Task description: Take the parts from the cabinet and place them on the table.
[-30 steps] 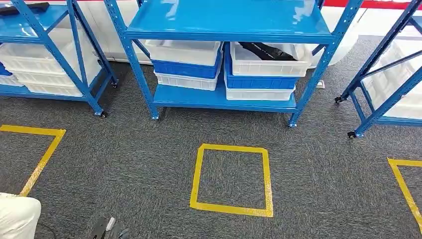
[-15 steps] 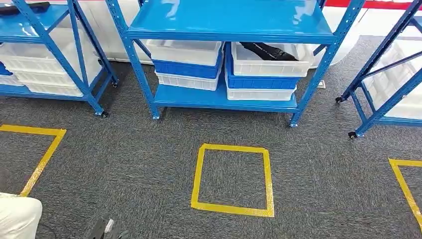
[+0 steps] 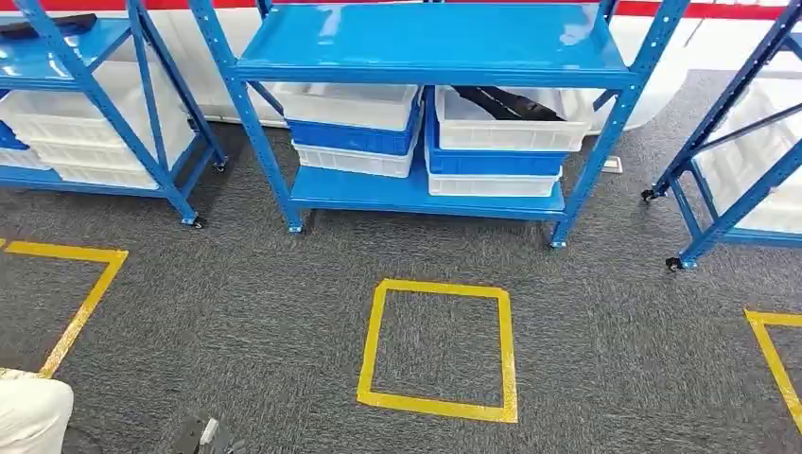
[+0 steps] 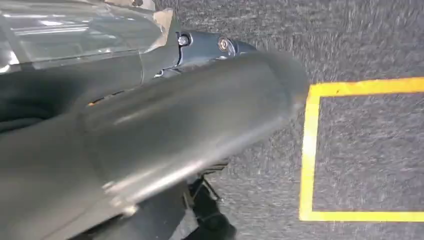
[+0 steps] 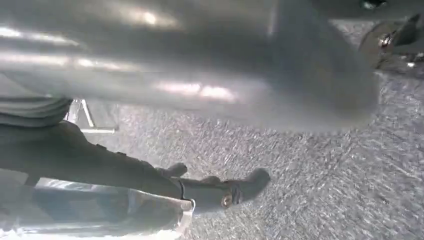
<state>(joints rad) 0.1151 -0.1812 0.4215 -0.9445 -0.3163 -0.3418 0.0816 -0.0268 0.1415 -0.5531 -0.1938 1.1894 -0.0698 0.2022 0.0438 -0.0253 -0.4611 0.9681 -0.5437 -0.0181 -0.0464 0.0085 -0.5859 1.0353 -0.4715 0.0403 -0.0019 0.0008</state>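
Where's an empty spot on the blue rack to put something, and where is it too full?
The upper shelf of the middle rack lies bare from post to post. The lower shelf is crowded: two stacks of white and blue bins sit side by side, the right top bin holding a dark part. Only a thin front strip is free.

Bright even overhead light, glare on the blue shelf top (image 3: 430, 36); both wrist views heavily blurred.

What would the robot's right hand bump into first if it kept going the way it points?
Most likely the grey carpet: the right hand points toward it with nothing in between, though depth is unclear.
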